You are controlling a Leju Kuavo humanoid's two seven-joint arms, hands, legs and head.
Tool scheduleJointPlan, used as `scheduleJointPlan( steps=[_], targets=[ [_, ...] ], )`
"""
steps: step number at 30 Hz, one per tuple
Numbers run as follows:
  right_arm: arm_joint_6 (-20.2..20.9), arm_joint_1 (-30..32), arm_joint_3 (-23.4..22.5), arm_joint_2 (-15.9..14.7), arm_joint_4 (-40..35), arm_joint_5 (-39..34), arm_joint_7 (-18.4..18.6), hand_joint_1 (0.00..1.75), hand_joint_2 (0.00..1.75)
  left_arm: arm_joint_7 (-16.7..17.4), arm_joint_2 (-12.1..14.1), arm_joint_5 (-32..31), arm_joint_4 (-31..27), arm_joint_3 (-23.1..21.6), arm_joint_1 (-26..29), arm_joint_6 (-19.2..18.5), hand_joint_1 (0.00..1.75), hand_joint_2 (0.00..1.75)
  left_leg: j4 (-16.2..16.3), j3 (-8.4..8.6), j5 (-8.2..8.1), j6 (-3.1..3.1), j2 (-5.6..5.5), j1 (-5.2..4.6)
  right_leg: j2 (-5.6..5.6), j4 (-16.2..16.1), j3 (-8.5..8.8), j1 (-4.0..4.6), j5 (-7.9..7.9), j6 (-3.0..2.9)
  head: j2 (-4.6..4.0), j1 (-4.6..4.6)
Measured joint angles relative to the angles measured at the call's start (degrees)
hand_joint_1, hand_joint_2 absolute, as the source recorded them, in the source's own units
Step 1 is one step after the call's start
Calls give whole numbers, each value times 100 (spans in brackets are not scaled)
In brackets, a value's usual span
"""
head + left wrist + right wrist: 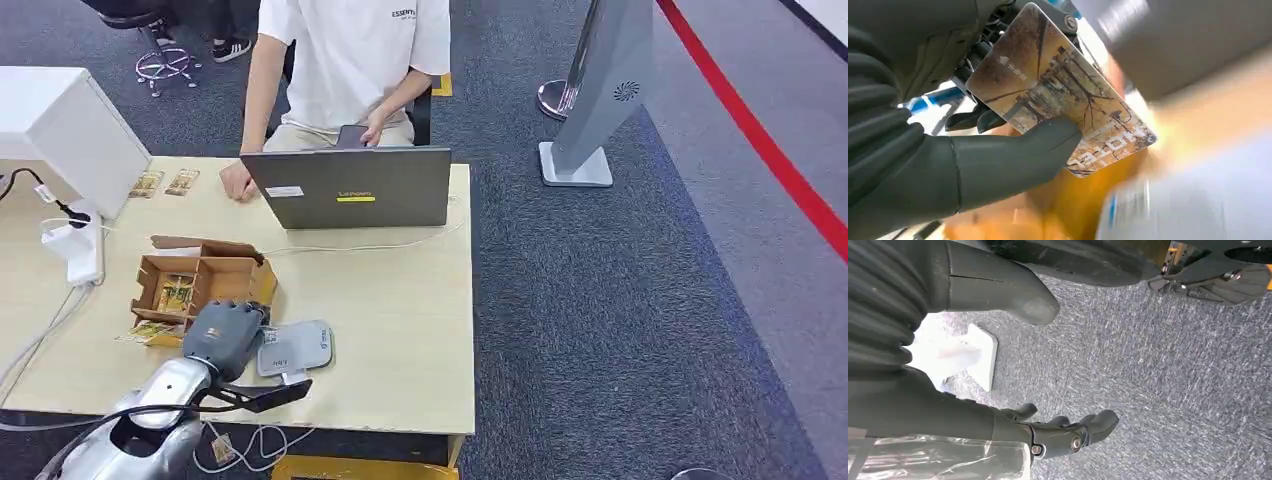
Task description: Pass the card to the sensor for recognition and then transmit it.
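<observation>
Grey speckled carpet (620,300) lay wide and bare beyond the right edge of the pale wooden table (400,330). Near the front edge, the left hand (225,335) pinched a glossy rectangular card (1058,100), printed with bare trees, between thumb and fingers, just above the flat grey sensor (297,347). An open cardboard box (200,280) sat just behind. The right hand (1068,432) hung over carpet, fingers loosely spread, holding nothing.
</observation>
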Motion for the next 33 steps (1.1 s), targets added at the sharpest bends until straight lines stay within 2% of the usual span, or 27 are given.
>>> scheduleJointPlan(
  steps=[3,5,9,12,15,19,24,32,33],
  targets=[
    [20,-1,0,0,0,72,-4,0,175,-79,-170,-383,-217,9,110,1077,175,175,0,-1,-1,0,0,-1,0,0,2,0,0,1,-2,2],
    [24,-1,0,0,0,122,-7,0,175,-170,-240,-558,-388,24,183,1604,175,175,1,-1,-1,0,0,-1,0,-1,1,0,0,1,0,-2],
    [33,-1,0,0,0,166,-13,0,175,-304,-332,-718,-723,107,266,2026,175,175,0,0,-1,0,0,0,0,0,-3,1,-1,-1,0,-2],
    [39,-3,0,0,0,208,-11,0,175,-337,-374,-865,-789,251,211,2134,175,175,0,0,0,-1,-1,6,-1,1,-4,5,-2,-3,0,0],
    [48,-4,0,0,0,258,-13,0,175,-361,-369,-751,-692,502,-49,2125,175,175,0,0,4,-5,-3,10,-3,2,-3,9,-1,-3,-2,0],
    [68,-5,0,0,0,317,-42,0,175,-411,-238,-651,-43,914,-605,2149,175,175,-1,0,10,-13,-3,14,-4,5,-3,13,7,-12,0,0],
    [125,-4,0,0,0,352,-46,0,175,-571,-13,-456,906,1414,-1133,2392,175,175,0,0,14,-16,0,18,1,6,-7,17,13,-20,0,-2],
    [140,-9,0,0,0,354,0,0,175,-614,90,-408,1519,1696,-1414,2497,175,175,0,-2,13,-16,-2,17,0,5,-9,17,12,-21,0,0],
    [140,-9,0,0,0,354,0,0,175,-621,90,-408,1558,1707,-1434,2495,0,175,0,-2,13,-16,-1,18,1,5,-9,17,12,-21,0,0]
  ],
)
